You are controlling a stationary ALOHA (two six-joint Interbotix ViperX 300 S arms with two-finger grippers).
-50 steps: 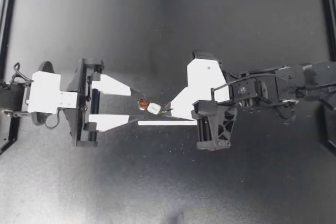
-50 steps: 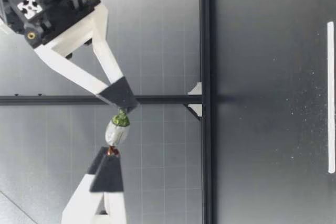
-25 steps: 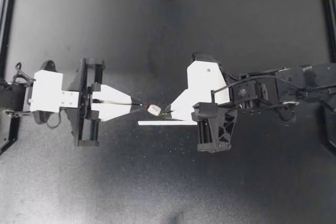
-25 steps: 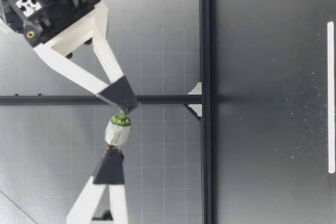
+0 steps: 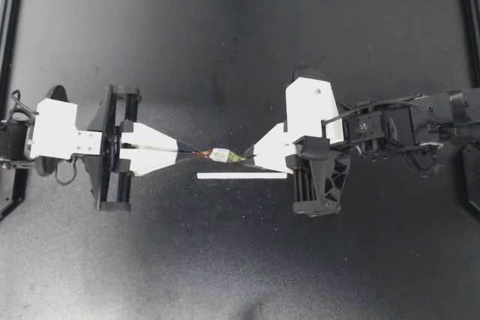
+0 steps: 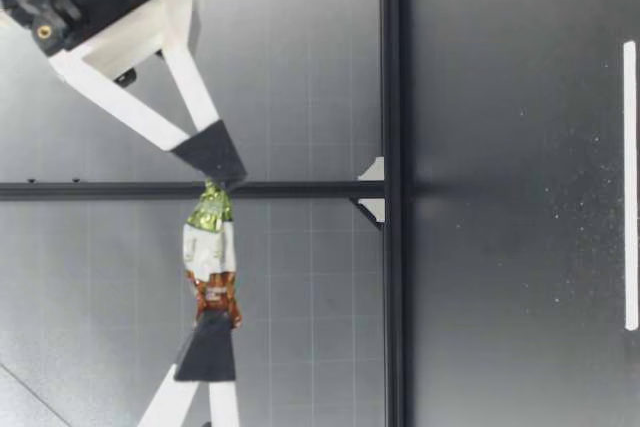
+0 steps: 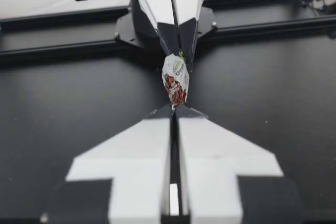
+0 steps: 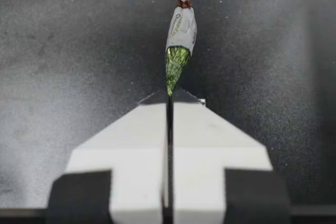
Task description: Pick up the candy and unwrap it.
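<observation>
My left gripper (image 5: 193, 154) is closed tight on the brown twisted end of the candy (image 5: 220, 155), and my right gripper (image 5: 247, 159) is closed just as tight on its green twisted end. The candy spans the gap between the two, with its white middle clear of both. The low view shows it (image 6: 209, 252) held in the air, well above the black bench (image 5: 240, 50). A thin white strip (image 5: 241, 175) lies on the bench just beside the grippers.
</observation>
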